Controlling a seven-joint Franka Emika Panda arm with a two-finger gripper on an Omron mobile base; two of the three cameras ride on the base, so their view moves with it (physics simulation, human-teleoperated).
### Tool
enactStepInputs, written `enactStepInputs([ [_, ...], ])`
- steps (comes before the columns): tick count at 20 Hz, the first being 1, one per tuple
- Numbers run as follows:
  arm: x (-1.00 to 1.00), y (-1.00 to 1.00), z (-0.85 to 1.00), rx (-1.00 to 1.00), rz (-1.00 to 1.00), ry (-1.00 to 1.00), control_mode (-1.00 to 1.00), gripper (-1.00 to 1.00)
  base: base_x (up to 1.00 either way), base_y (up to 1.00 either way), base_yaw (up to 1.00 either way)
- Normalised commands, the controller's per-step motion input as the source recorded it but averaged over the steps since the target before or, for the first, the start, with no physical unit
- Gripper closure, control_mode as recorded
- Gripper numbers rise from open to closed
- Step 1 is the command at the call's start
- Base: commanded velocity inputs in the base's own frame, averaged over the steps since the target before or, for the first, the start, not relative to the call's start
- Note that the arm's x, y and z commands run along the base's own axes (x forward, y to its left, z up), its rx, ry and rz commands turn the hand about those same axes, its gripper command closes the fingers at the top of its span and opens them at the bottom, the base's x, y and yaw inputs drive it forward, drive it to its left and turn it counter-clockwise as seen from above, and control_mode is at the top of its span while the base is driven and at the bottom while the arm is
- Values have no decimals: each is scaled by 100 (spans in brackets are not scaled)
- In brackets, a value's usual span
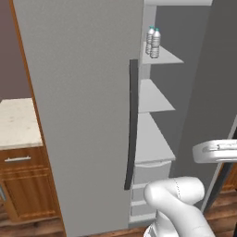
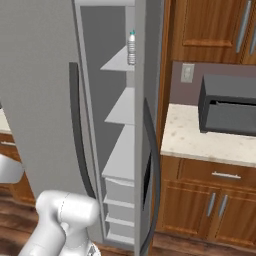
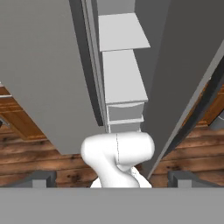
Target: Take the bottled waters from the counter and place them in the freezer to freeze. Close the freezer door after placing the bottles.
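Two bottled waters [image 1: 155, 44] stand side by side on an upper shelf inside the freezer [image 1: 155, 99]; from the right they overlap as one clear bottle with a teal cap [image 2: 131, 48]. The freezer door [image 1: 78, 115] is a plain grey panel with a long dark bar handle [image 1: 132, 125], and it stands wide open on the right of the shelves. The beige counter [image 1: 16, 122] lies to the left of the door. In the hand view my gripper [image 3: 111, 178] is open, its fingertips [image 3: 41, 178] spread wide with nothing between them. It looks down past the door [image 3: 39, 74] at the lower shelves [image 3: 122, 74].
The other grey refrigerator door [image 1: 208, 83] is shut on the left of the shelves. A dark grey microwave [image 2: 227, 105] sits on the counter stretch [image 2: 200, 137] to the right, above brown cabinets [image 2: 215, 200]. Drawers [image 1: 150, 173] fill the freezer's bottom. The floor is wood.
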Motion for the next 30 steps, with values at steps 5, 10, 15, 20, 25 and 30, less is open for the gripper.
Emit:
enactStepInputs([
  [5, 0, 0, 0, 0, 0, 0, 100, -100, -20, -20, -1],
  [10, 0, 0, 0, 0, 0, 0, 100, -100, -19, -65, -7],
  [15, 0, 0, 0, 0, 0, 0, 100, -100, -8, -75, -2],
  [20, 0, 0, 0, 0, 0, 0, 100, -100, -26, -62, -12],
  [25, 0, 0, 0, 0, 0, 0, 100, -100, -83, -15, -16],
  [30, 0, 0, 0, 0, 0, 0, 100, -100, -61, 0, -3],
])
